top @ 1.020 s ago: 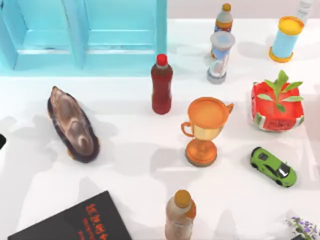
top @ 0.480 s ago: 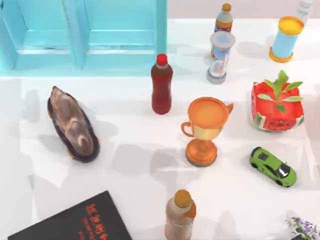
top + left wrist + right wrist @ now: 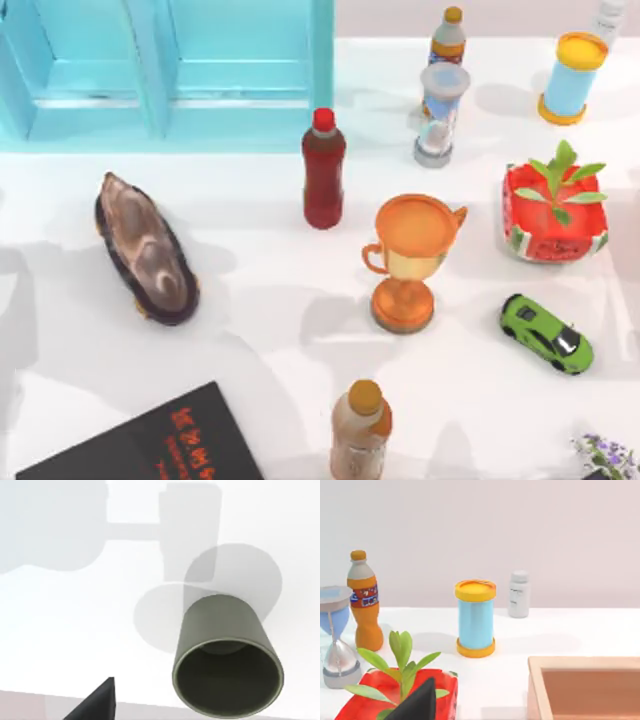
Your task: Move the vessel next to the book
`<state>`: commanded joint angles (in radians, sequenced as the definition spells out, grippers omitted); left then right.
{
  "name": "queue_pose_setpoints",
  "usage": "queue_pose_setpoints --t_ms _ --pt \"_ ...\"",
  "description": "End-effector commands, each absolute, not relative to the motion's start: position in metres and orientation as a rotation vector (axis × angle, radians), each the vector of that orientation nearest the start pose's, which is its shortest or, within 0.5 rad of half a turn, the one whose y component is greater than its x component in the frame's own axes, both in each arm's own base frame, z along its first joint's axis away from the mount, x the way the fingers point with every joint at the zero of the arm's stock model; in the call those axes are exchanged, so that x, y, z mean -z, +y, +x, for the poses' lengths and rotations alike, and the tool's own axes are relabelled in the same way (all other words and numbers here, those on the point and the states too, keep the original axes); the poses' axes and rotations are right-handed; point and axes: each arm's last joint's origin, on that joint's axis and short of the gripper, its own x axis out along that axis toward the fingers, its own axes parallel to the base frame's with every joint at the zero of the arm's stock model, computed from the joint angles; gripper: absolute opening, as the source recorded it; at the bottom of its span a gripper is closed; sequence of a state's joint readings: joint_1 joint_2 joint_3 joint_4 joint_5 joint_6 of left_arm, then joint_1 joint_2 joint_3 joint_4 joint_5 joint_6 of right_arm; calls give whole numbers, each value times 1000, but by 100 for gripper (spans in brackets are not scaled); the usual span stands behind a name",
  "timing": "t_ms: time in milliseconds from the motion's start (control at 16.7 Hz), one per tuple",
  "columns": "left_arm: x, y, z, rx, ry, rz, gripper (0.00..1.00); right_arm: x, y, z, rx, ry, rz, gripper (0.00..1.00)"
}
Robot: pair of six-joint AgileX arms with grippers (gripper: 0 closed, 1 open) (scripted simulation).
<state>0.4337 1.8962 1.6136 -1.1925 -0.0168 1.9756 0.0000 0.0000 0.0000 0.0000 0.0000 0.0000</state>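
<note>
Vessel [image 3: 227,655] upright on table [image 3: 75,630], just beside left hand fingertip [image 3: 97,702]; hand's spread unclear.

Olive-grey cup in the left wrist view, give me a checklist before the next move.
1. Small olive-grey cylindrical cup upright on the white table, mouth open: ok.
2. Left end effector above the cup: ok; right end effector parked by the red planter.
3. Cup grasped: not ok, nothing clamps it.
4. Large flat black book with red-orange lettering at the top view's lower left: ok.
5. Bare table between book and orange-capped brown bottle: ok.
6. Cup's distance from book: cannot tell.
</note>
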Motion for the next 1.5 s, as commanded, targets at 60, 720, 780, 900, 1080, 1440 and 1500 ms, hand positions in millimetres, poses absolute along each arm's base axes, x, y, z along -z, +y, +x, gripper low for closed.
queue_pose_setpoints --t_ms 60,720,780,900,1080,1440,1500 --pt "-240 171 335 1127 1208 1255 100 -160 -1 106 0 0 0 100" --pt "-238 220 322 1223 1199 1225 100 -160 -1 106 0 0 0 100" --pt "-238 220 322 1223 1199 1225 100 -160 -1 106 0 0 0 100" --pt "-238 218 323 1223 1198 1229 100 -160 -1 106 0 0 0 100" --pt "-216 220 324 1231 1201 1218 100 -160 -1 106 0 0 0 100" --pt "-147 221 324 1219 1198 1229 100 -160 -1 106 0 0 0 100" --pt "-141 220 323 1222 1199 1226 100 -160 -1 106 0 0 0 100"
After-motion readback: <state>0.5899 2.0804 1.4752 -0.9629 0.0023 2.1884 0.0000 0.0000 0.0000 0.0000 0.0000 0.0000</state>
